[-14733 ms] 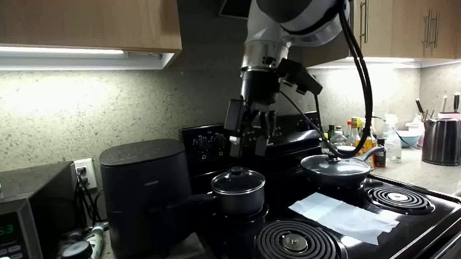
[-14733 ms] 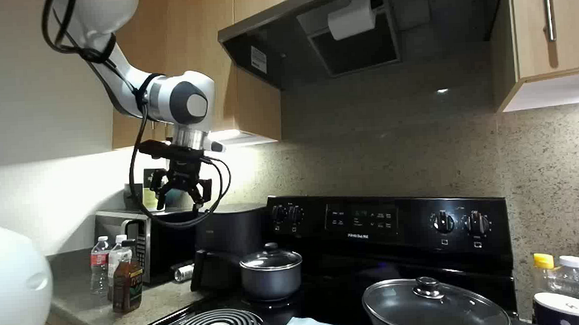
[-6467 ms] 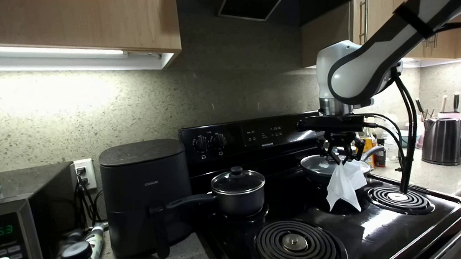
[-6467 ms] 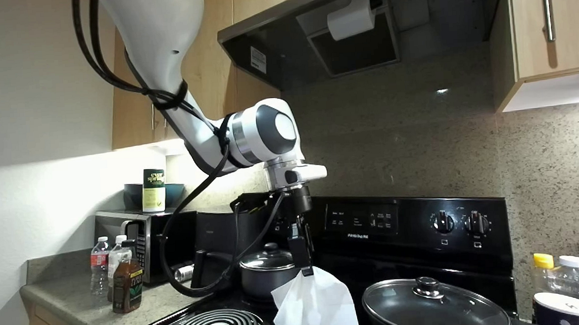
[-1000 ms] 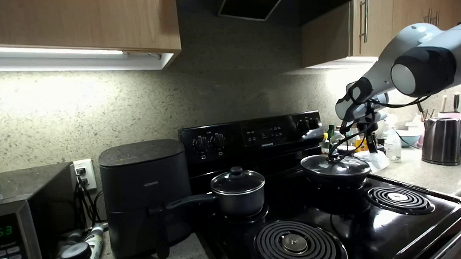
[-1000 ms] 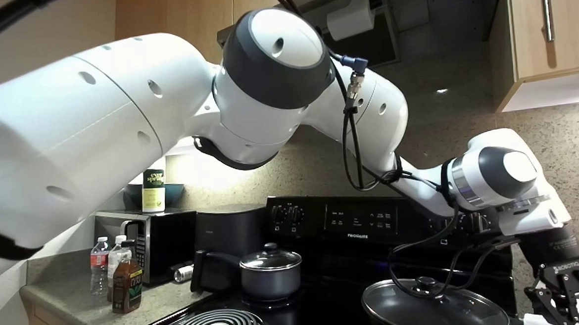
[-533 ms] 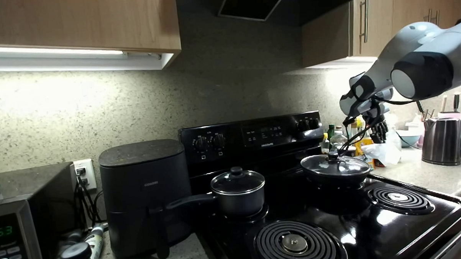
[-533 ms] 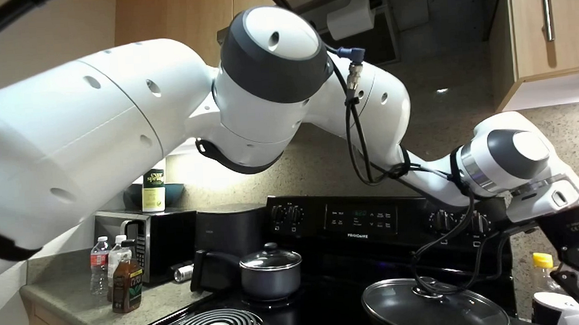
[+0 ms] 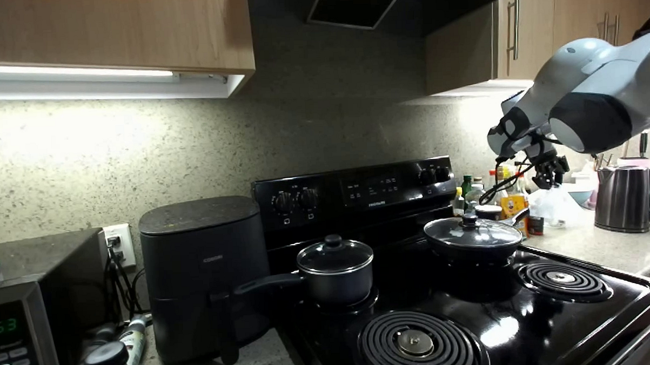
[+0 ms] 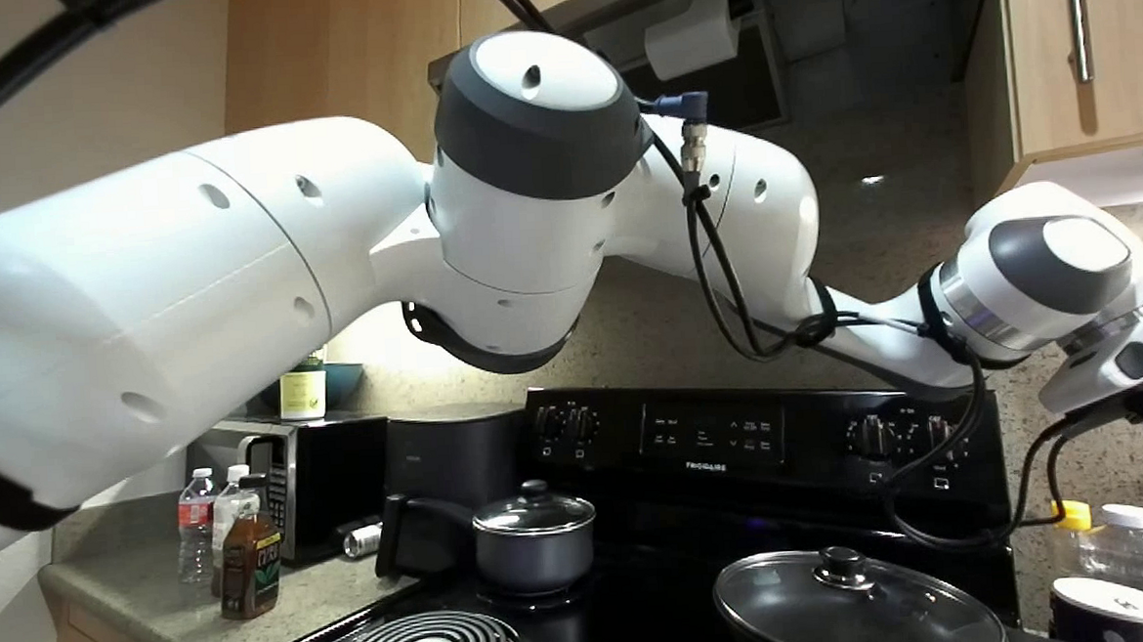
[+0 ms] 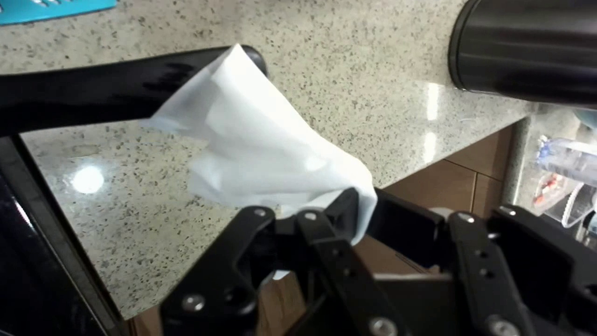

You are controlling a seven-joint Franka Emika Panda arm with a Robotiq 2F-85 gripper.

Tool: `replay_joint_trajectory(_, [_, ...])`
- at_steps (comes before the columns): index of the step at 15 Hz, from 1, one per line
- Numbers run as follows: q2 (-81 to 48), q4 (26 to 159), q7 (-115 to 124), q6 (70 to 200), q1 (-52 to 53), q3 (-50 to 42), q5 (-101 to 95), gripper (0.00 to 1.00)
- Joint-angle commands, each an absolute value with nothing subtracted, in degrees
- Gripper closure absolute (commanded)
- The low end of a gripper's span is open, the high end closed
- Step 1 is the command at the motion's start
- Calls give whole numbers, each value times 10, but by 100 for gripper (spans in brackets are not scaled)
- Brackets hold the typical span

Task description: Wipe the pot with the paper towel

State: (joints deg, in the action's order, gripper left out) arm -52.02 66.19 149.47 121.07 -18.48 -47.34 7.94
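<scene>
Towel (image 11: 270, 144) here is paper, creased & matt; hand (image 11: 366, 215) matt w/ shiny metal screws (image 11: 193, 303)! Pot (image 9: 338, 288): smooth, semi-matt. Its lid (image 9: 336, 259): glossy glass. Over to kettle (image 9: 623, 202), brushed metal; stove (image 9: 552, 336), v. glossy; surface (image 11: 345, 79), polished, stone-look; cabinet (image 10: 1038, 71), smooth wood-grain w/ metal handle (image 10: 1078, 11).

White arm (image 10: 523, 235), black cables (image 10: 812, 330), silver-screwed black tool (image 11: 367, 215)

Black air fryer (image 9: 204, 262) just beside the microwave (image 9: 53, 289), kettle (image 9: 622, 200) on the surface (image 9: 619, 246), plus three bottles (image 10: 252, 563) huddled together in an exterior view.
</scene>
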Motion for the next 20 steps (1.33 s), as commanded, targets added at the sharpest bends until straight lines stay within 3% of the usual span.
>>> replay_joint_trajectory(1, [-558,642,1493,1184,-140,-569,152,98])
replay_joint_trajectory(11, [-485,684,1311,1224,-90,-474,139,98])
replay_joint_trajectory(20, [-415,749,1125,1148,-112,-398,193,98])
